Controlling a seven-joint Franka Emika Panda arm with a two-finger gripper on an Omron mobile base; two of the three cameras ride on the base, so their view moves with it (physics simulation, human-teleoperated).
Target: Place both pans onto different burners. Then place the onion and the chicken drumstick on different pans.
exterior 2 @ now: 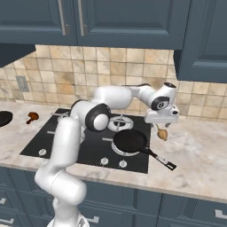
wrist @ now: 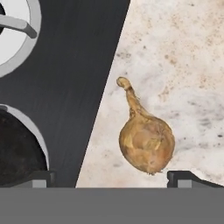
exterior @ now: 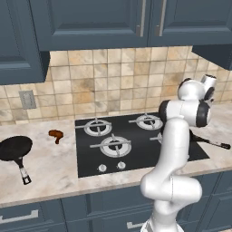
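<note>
The gripper (exterior 2: 162, 123) hung above the onion (exterior 2: 162, 133), its fingers (wrist: 183, 176) spread wide with nothing between them. The onion lay on the marble counter (exterior 2: 199, 155) just to the right of the black cooktop (exterior 2: 66, 142). One pan (exterior 2: 130, 141) sat on the cooktop's front right burner. The other pan (exterior: 15, 148) rested on the counter left of the cooktop, with the chicken drumstick (exterior: 56, 134) between them.
</note>
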